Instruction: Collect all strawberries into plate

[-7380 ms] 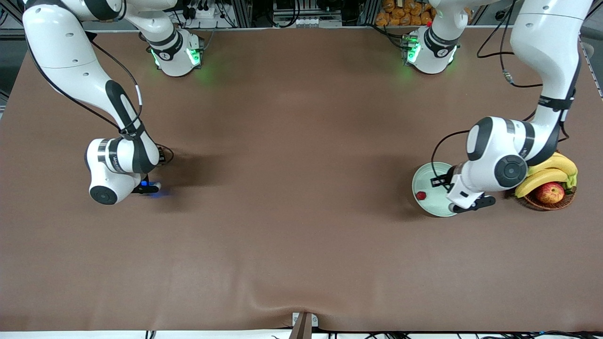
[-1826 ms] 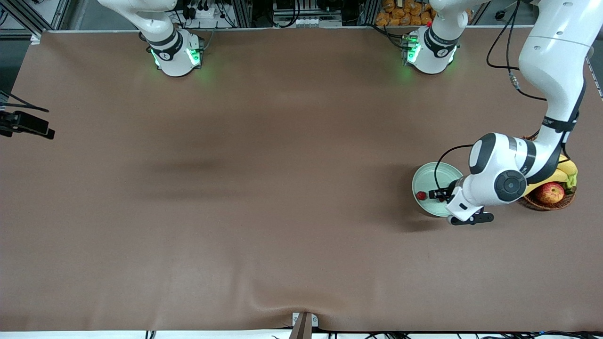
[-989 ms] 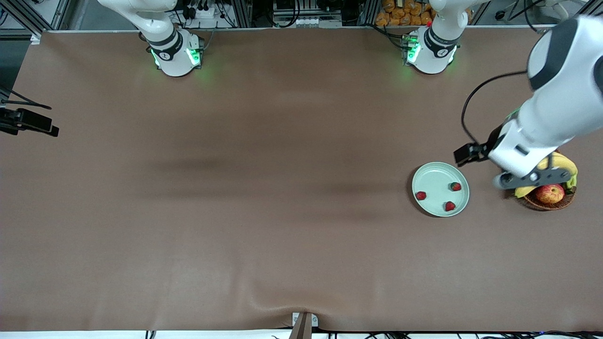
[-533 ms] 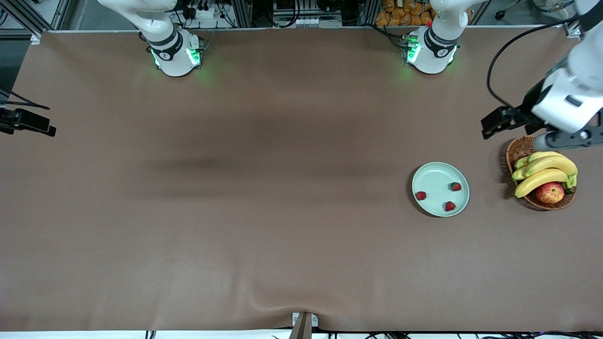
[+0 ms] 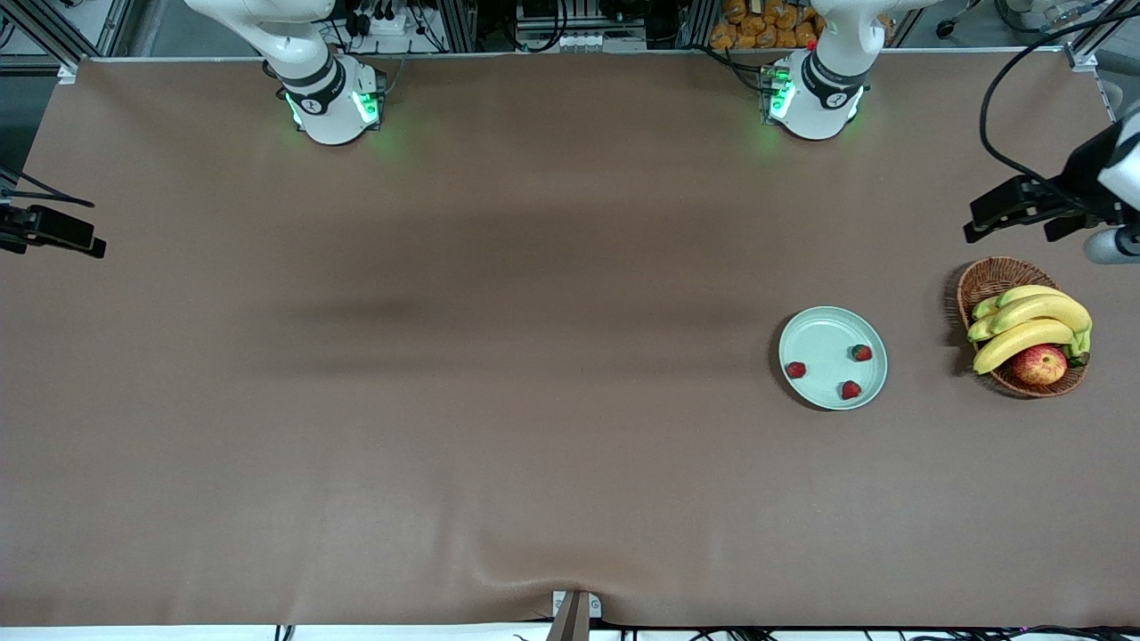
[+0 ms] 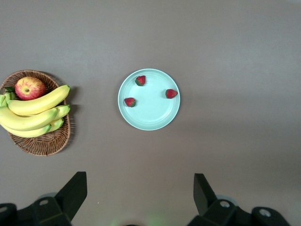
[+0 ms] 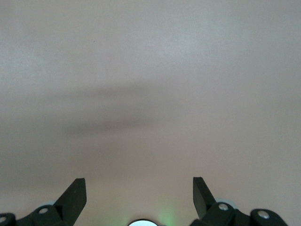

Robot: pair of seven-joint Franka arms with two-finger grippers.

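3 strawberries (image 6: 140,80) (image 6: 171,93) (image 6: 130,101) all lying on plate (image 6: 149,120), well apart from each other, none touching; plate sits on tabletop (image 5: 534,427) toward left arm's end, beside wicker basket (image 6: 42,141) w/ bananas (image 6: 33,110) + apple (image 6: 29,87). Task judged done, nothing left to collect.

Handling, as judgement: berries prob. v. light, small, rounded, likely to roll or squirt out under hard pinch; best taken across widest part of body, light squeeze, not by green top. Plate looks rigid, smooth, shallow rim; likely slides if nudged.

Orientation: each berry on its side, long axis roughly flat along plate. Green caps too small to tell pointing direction w/ confidence; berry nearest basket shows most green. Plate round, no long axis, lying flat, rim up.

Left end effector (image 5: 1015,209) up in air over tabletop edge by basket, fingers (image 6: 73,193) spread wide, holding nothing. Right end effector (image 5: 53,233) over tabletop edge at right arm's end, waiting, fingers (image 7: 75,195) likewise wide apart, empty.
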